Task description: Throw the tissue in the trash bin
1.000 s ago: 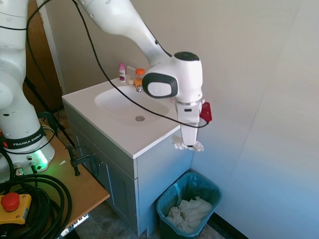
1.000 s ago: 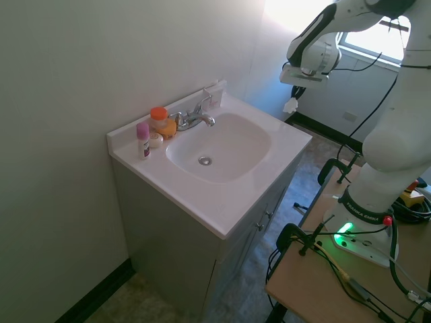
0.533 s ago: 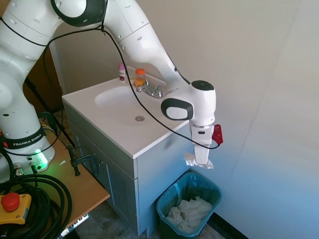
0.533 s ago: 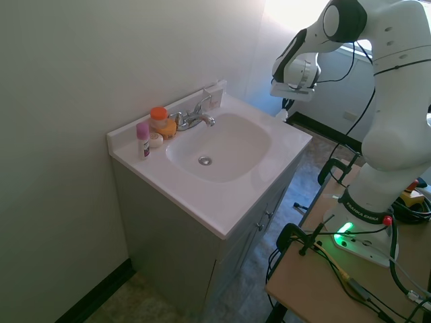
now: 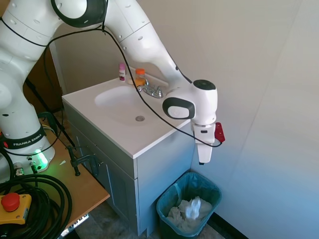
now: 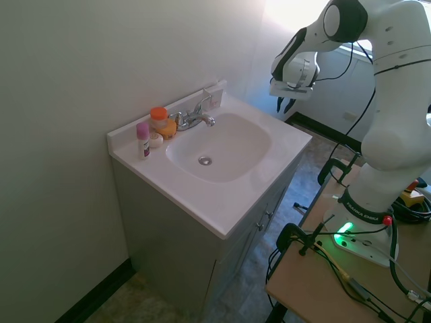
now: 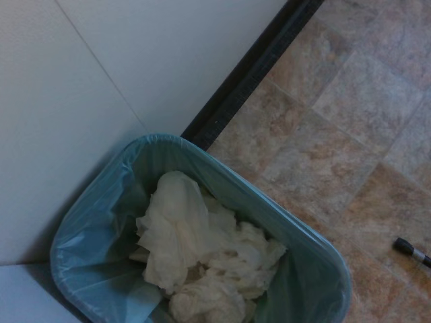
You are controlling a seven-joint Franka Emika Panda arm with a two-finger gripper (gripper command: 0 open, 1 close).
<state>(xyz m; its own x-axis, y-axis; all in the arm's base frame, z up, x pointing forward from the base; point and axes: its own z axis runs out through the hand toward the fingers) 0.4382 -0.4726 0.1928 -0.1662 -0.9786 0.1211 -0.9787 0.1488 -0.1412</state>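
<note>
The trash bin (image 5: 211, 188), dark with a teal-green liner, stands on the floor beside the vanity. The tissue (image 5: 193, 206) lies inside it as a small white wad on top of a larger heap of crumpled white paper. In the wrist view the tissue (image 7: 172, 227) rests on that heap inside the trash bin (image 7: 304, 233). My gripper (image 5: 202, 160) hangs pointing down, straight above the bin and about a hand's length over its rim. In the second exterior view the gripper (image 6: 285, 105) is open with nothing between its fingers.
A white sink vanity (image 5: 149, 142) stands just left of the bin, with a faucet (image 5: 152, 90), a pink bottle (image 5: 121, 71) and an orange-capped bottle (image 5: 140, 77) at its back. A wall (image 5: 269, 124) runs close behind the bin. A wooden table (image 5: 75, 179) is at the left.
The tissue has left my gripper and dropped into the bin, onto the paper heap. My gripper moved out past the vanity corner and lowered, then opened.
</note>
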